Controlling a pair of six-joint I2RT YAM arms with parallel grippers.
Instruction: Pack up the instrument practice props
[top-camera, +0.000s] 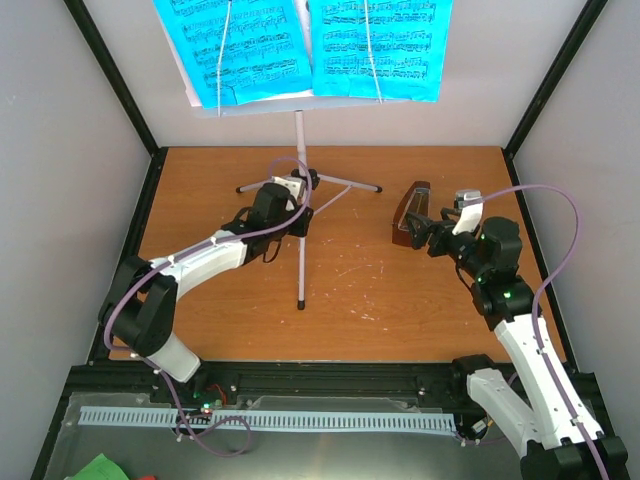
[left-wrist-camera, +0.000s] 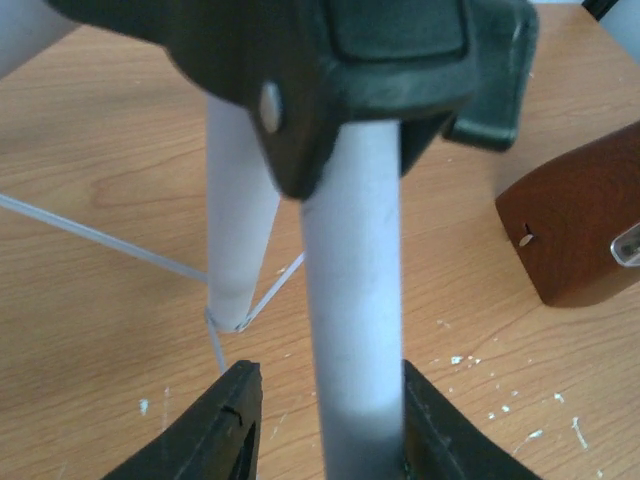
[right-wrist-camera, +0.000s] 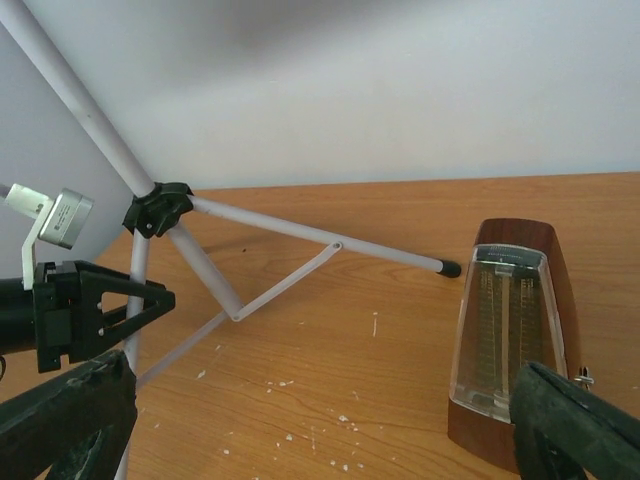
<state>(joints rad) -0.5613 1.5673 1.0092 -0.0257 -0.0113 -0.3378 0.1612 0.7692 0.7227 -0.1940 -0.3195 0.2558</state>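
Wooden desk (top-camera: 400, 320) below, left pincer (left-wrist-camera: 330, 420) straddles the near-pointing music stand leg (left-wrist-camera: 355, 250), fingers apart; right pincer (right-wrist-camera: 320, 425) gapes, farther off.

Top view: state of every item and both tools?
music stand, upright, tripod legs spread
sheet-music pages, two, up on the stand
metronome, upright on the table, clear cover on
left tool, open, straddling a stand leg, not clamped
right tool, wide open, beside the metronome, holding nothing
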